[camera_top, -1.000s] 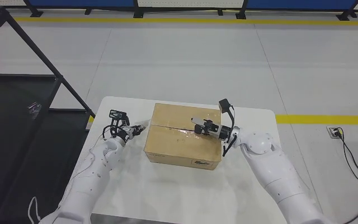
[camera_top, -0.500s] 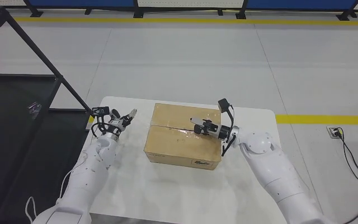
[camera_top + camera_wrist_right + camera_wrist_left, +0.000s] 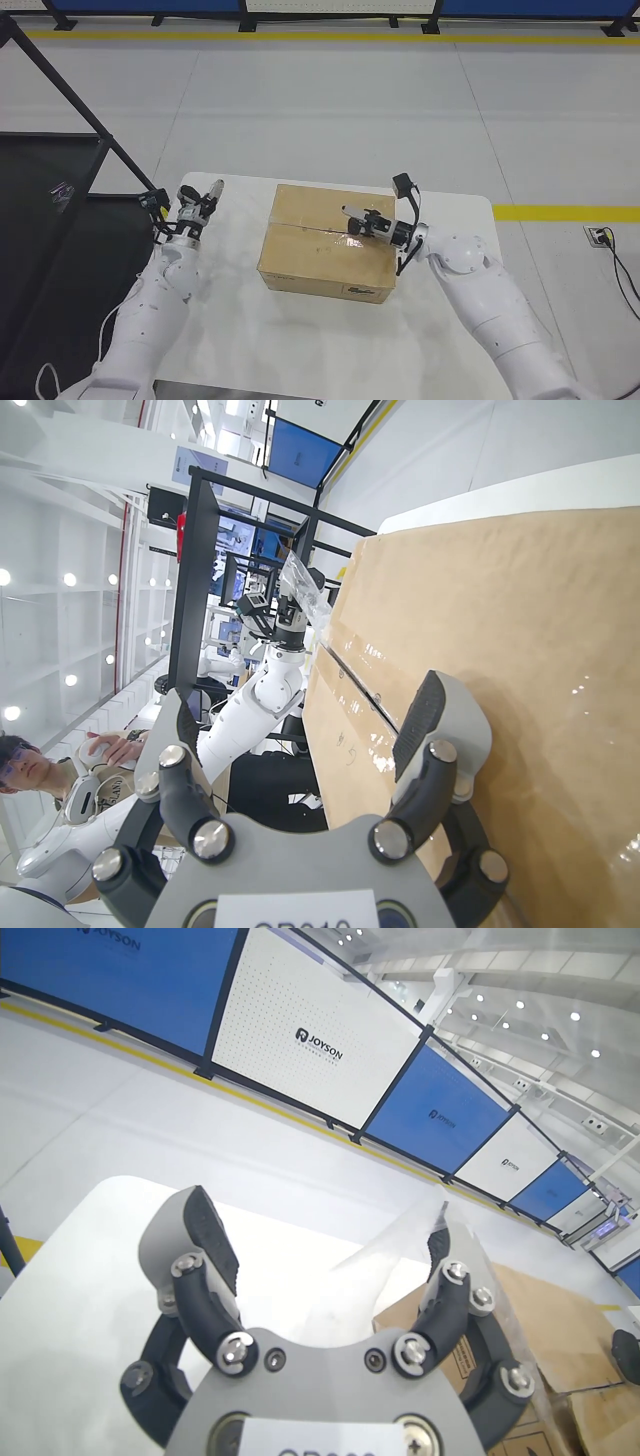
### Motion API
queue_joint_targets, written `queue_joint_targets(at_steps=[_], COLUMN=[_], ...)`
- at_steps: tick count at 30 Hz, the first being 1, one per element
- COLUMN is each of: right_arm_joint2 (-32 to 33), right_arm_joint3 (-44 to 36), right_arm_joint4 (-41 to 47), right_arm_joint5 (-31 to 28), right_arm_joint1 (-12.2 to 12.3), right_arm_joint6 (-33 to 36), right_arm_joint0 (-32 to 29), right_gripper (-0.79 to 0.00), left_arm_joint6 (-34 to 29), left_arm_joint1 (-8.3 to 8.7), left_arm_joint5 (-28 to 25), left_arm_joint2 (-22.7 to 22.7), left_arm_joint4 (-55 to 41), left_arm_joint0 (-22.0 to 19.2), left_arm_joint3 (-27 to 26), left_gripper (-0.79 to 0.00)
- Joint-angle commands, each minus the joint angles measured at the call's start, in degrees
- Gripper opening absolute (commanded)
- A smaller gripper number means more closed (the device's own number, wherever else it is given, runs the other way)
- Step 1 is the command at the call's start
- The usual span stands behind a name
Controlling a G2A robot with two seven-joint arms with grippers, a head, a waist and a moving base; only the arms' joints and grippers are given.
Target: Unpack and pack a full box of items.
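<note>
Evidently peeling tape point(image 3: 302, 585) off the box point(image 3: 325, 240).
The left gripper point(image 3: 320, 1218) gapes, tape stuck to one jaw; the right gripper point(image 3: 305, 700), jaws spread, should pin the box.

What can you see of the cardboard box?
Brown cardboard box, rectangular, top flaps closed, with glossy clear tape along the centre seam and small print on its near side. It sits flat in the middle of the white table. The right gripper, open, is over its top by the seam; contact unclear.
</note>
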Motion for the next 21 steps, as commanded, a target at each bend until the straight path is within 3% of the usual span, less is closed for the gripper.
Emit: queue_joint_targets(at_steps=[1,13,21], right_arm_joint2=[0.4,2.6,3.0], right_arm_joint3=[-0.4,-3.9,-4.6], right_arm_joint4=[0.0,-0.9,-0.9], right_arm_joint5=[-0.4,-0.8,-0.8], right_arm_joint1=[0.2,1.4,1.7], right_arm_joint6=[0.3,1.2,1.4], right_arm_joint0=[-0.4,-3.5,-4.6], right_gripper=[0.000,0.000,0.000], left_arm_joint6=[-0.4,-5.0,-5.1], left_arm_joint1=[0.10,0.07,1.86], left_arm_joint5=[0.6,4.6,1.7], left_arm_joint2=[-0.3,-0.7,1.4], left_arm_joint4=[-0.5,-1.6,8.9], left_arm_joint0=[0.3,2.4,7.0], left_arm_joint3=[-1.0,-4.6,-2.4], left_gripper=[0.000,0.000,0.000])
